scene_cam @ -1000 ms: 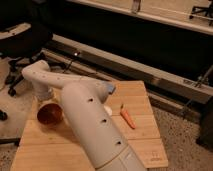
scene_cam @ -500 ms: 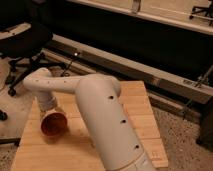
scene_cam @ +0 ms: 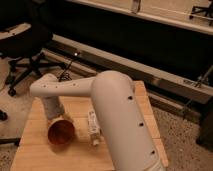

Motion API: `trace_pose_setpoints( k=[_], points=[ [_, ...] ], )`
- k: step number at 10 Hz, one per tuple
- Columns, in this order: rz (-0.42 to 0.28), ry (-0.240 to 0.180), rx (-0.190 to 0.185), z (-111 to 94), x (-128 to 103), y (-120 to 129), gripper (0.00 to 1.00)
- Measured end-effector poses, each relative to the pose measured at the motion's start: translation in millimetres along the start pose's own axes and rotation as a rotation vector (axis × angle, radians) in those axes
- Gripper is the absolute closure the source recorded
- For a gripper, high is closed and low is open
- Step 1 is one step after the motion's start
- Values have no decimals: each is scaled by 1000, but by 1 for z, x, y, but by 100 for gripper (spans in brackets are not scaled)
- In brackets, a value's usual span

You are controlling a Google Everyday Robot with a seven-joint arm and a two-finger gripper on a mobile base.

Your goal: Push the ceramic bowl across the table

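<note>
The ceramic bowl (scene_cam: pixel 61 133) is orange-red and glossy. It sits on the left part of the light wooden table (scene_cam: pixel 31 152), tipped so its inside faces the camera. My white arm rises from the lower right, bends left and comes down onto the bowl. The gripper (scene_cam: pixel 59 119) is at the bowl's rear rim, touching it or just behind it. The arm hides the table's middle and right.
A small white oblong object (scene_cam: pixel 93 129) lies on the table just right of the bowl, against my arm. A black office chair (scene_cam: pixel 22 47) stands off the table's far left. A long metal rail (scene_cam: pixel 155 80) runs along the floor behind the table.
The view has stayed the same. My arm's end has swung down and right with the bowl, which now sits a little nearer the front. The carrot is now hidden behind the arm.
</note>
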Motion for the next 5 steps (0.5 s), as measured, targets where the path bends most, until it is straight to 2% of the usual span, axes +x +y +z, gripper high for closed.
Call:
trace_pose_setpoints(
  k=[3,5],
  points=[
    [14,-57,-2,22,-35,9,20],
    [33,-87,11,35,-55,18,20]
  ],
)
